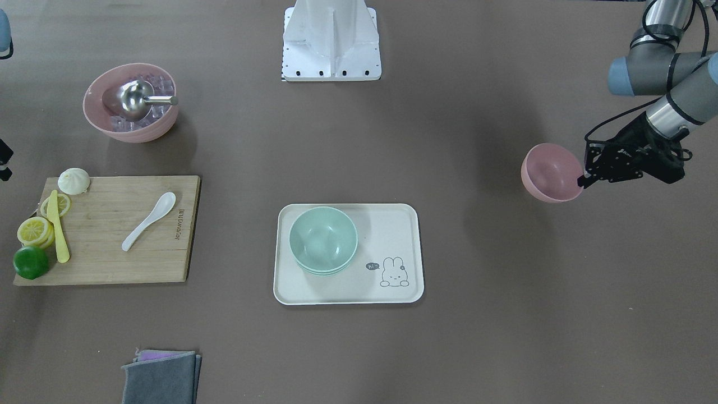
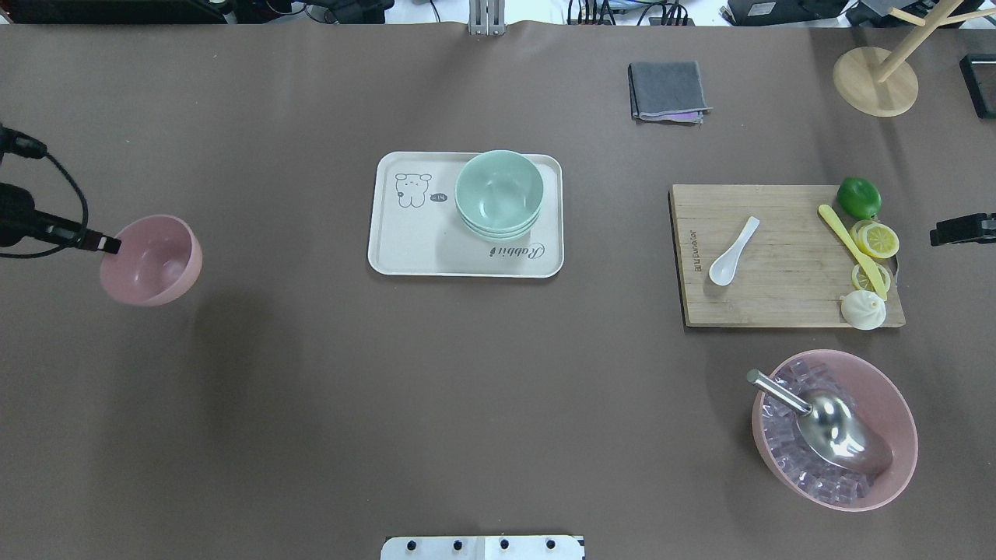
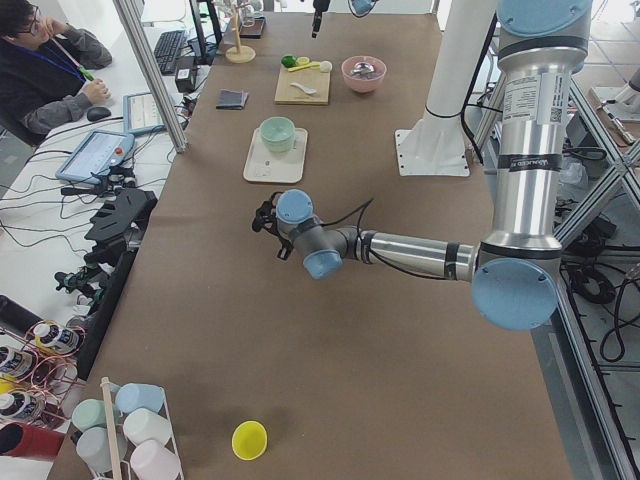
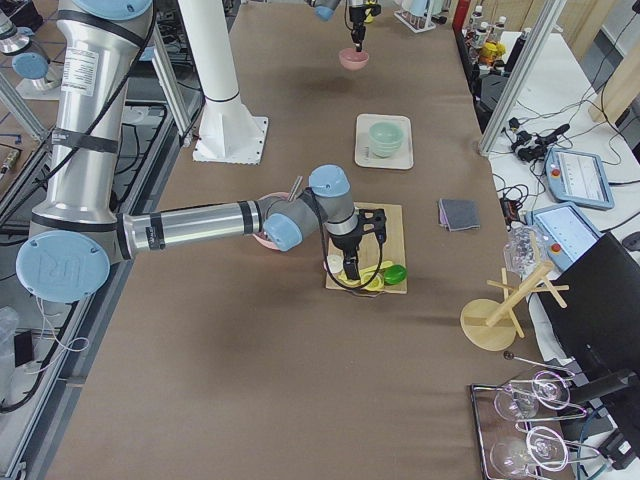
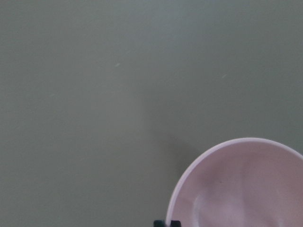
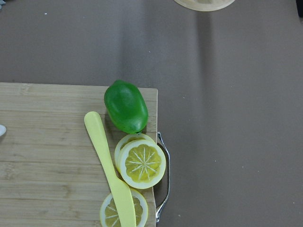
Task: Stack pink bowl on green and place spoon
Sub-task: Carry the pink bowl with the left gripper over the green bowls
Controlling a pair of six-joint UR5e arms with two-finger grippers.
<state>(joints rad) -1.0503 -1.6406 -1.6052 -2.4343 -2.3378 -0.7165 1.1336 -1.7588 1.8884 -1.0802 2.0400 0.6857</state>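
Lower right in the overhead view, nearest the robot, the ice bowl (image 2: pixel 903 459) holds clear cubes and a metal scoop (image 2: pixel 836 435). Farther up, the white spoon (image 2: pixel 733 250) lies on the cutting board (image 2: pixel 778 295), well apart from the tray. The right gripper (image 2: pixel 961 229) hangs above the board's right end, near the lemon slices (image 2: pixel 875 239); I cannot tell whether its claw is wide or narrow. At the frame's left edge the left gripper (image 2: pixel 109 243) has its claw closed narrow on the rim of the pink bowl (image 2: pixel 156 260), which it holds clear of the table. At centre, the green bowls (image 2: pixel 499 194) sit stacked on the right half of the tray (image 2: pixel 412 241). A grey cloth (image 2: pixel 668 91) lies near the top edge.
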